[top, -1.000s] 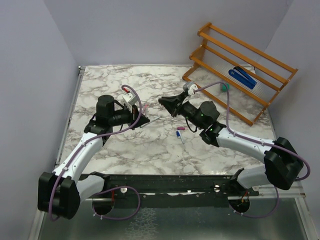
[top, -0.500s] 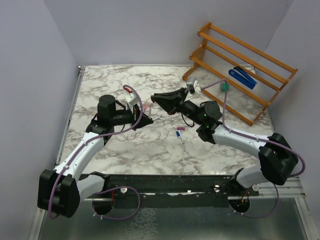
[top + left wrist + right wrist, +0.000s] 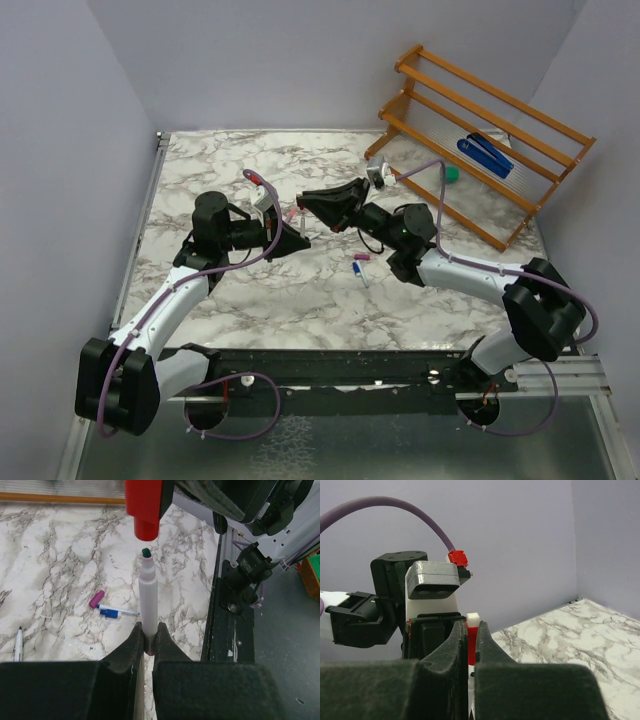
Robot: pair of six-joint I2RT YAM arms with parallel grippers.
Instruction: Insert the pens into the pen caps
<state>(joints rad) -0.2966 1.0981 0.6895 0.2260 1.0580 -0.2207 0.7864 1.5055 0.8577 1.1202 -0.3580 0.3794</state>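
Capping this pair is not yet done: the left gripper [image 3: 148,631] clamps a pen [image 3: 148,592], its tip just short of the red cap [image 3: 146,510] pinched in the right gripper [image 3: 468,630]; beyond the left gripper a blue-ended pen [image 3: 117,612], a pink cap [image 3: 96,599] and a third pen [image 3: 18,642] lie loose

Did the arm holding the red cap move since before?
Yes. The jaws of the right arm swung left, farther from the wooden rack, toward the pen.

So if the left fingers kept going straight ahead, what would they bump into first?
Probably not the red cap held by the right fingers: the pen in the left fingers points up at it across a small gap, though depth is hard to judge.
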